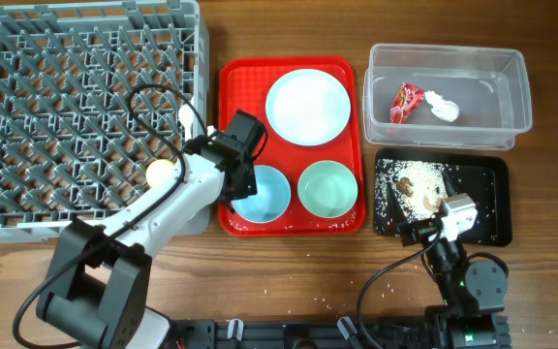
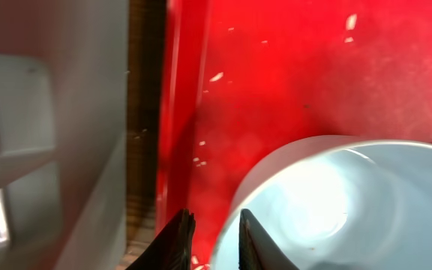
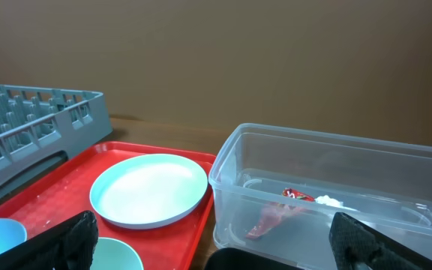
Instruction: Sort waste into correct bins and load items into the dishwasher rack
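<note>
My left gripper is closing on the near-left rim of a pale teal bowl on the red tray; in the left wrist view one finger is inside the bowl and one outside. A second teal bowl and the pale blue plate sit on the same tray. The yellow cup lies in the grey rack. The wrapper and tissue are in the clear tub. Food scraps lie in the black tray. My right gripper is open and empty above that tray's near edge. A white spoon is in the rack; the fork is out of view.
The red tray lies between the rack and the bins, close against the rack's right wall. Loose rice grains are scattered on the red tray and the wood in front. The right wrist view shows the plate and tub ahead.
</note>
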Robot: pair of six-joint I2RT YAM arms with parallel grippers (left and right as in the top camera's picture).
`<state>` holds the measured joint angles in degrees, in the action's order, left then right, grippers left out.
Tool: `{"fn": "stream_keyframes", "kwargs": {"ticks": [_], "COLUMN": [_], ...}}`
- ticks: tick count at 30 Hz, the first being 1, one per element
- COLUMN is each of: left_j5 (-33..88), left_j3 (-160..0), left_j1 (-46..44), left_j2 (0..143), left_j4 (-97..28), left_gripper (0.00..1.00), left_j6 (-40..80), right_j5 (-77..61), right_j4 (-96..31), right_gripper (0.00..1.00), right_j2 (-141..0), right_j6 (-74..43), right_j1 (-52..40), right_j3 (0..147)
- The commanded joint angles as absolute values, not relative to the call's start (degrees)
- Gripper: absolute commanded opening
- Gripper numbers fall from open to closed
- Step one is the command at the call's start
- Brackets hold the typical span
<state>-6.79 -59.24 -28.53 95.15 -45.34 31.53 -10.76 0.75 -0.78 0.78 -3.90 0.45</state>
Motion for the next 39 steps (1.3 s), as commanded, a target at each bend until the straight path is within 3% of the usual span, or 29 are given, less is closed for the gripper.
{"fn": "stream_keyframes", "kwargs": {"ticks": [1, 8, 10, 15, 21, 28, 39], "left_j5": [-3.9, -3.0, -3.0, -4.6, -29.6, -65.1, -73.0], "left_j3": [-57.6, -55.9, -55.4, -59.3, -83.5, -86.2, -86.2], "left_j1": [-28.4, -28.4, -28.4, -28.3, -28.3, -27.4, -20.4], "left_j2": [96.0, 96.1, 96.1, 95.0, 88.8, 92.4, 109.5], "left_j4": [-44.3, -43.4, -42.8, -47.7, -70.0, -72.3, -71.9], "left_gripper": [0.18, 0.17, 0.05, 0.04, 0.04, 0.04, 0.04], "left_j6": [29.1, 28.7, 28.7, 27.5, 27.4, 32.8, 36.6], "right_j5": [-11.7, -11.7, -11.7, -11.7, -11.7, -11.7, -11.7], "right_j4": [1.0, 1.0, 1.0, 1.0, 1.0, 1.0, 1.0], "right_gripper": [1.00, 1.00, 1.00, 1.00, 1.00, 1.00, 1.00], "right_j2": [-0.3, -0.3, -0.3, -0.3, -0.3, -0.3, -0.3], "right_j6": [1.5, 1.5, 1.5, 1.5, 1.5, 1.5, 1.5], "right_j1": [-3.7, -3.7, -3.7, -3.7, -3.7, -3.7, -3.7], "right_j3": [0.3, 0.3, 0.3, 0.3, 0.3, 0.3, 0.3]}}
